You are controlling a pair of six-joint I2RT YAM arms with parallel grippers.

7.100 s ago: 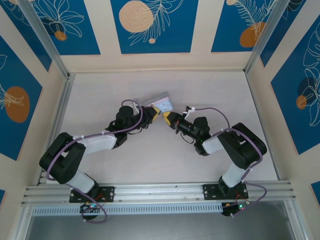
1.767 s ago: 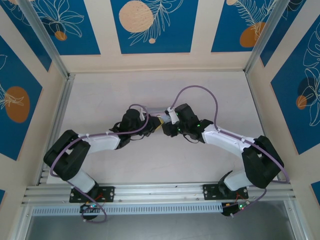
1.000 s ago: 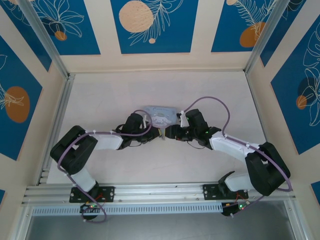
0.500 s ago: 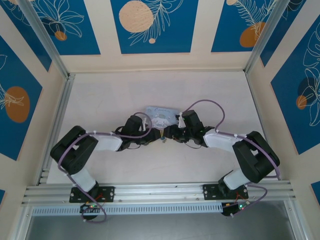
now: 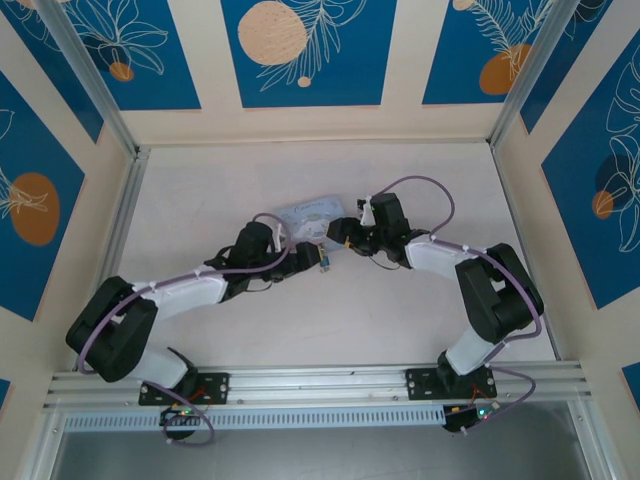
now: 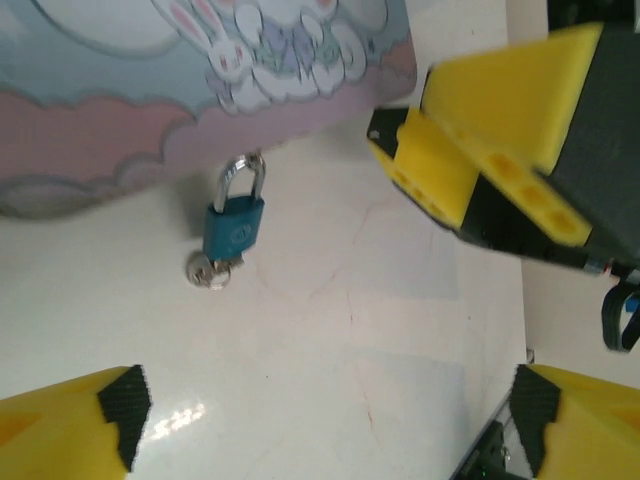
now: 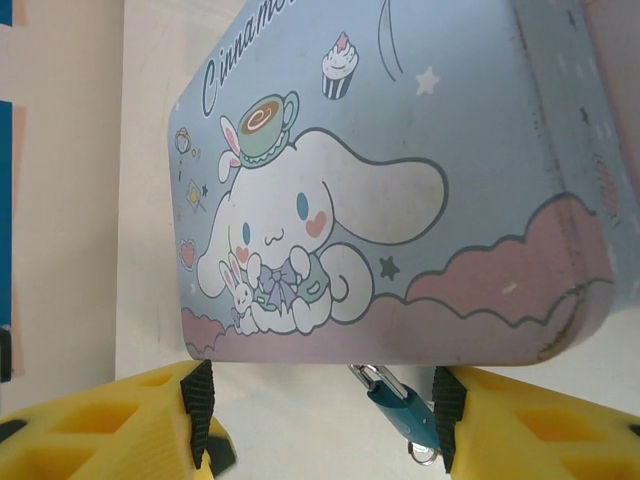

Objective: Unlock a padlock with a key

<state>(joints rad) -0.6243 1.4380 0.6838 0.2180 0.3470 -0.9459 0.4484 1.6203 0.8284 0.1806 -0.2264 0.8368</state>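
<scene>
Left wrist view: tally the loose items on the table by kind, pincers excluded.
Small teal-blue metal padlock with silver shackle: 1
Small silvery metal key at the padlock's base: 1
Pastel blue-pink cartoon tin box: 1
Total: 3

lab cell: aluminium frame [image 5: 320, 378], patterned panels [image 5: 300, 55]

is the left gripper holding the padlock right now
No, the padlock lies on the table, and the left gripper has its fingers spread wide, clear of it.
</scene>
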